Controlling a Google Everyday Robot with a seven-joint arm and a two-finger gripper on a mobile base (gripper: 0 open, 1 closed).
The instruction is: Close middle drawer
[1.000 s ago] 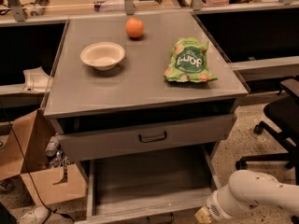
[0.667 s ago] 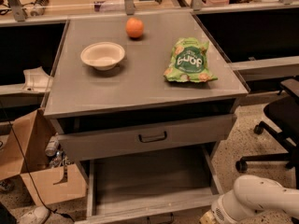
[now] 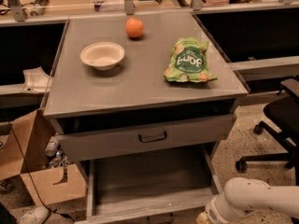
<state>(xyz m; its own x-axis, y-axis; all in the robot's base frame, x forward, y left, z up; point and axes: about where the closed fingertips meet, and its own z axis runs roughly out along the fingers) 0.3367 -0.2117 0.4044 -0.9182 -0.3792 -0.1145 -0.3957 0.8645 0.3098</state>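
The middle drawer (image 3: 149,177) is pulled far out below the cabinet's top drawer; its long shallow grey tray lies open and holds nothing I can see. Its low front panel (image 3: 140,212) runs along the bottom edge of the view, and the handle is cut off there. My white arm (image 3: 252,199) comes in at the bottom right, with its wrist end just right of the drawer's front right corner. My gripper is mostly below the bottom edge of the view, only a small part in sight.
The top drawer (image 3: 149,138), with a dark bar handle, stands slightly out. On the cabinet top (image 3: 140,85) are a white bowl (image 3: 102,55), an orange (image 3: 134,27) and a green snack bag (image 3: 188,61). A cardboard box (image 3: 35,167) stands at left, a black office chair (image 3: 278,120) at right.
My arm has sunk a little lower at the bottom right. The middle drawer has not moved.
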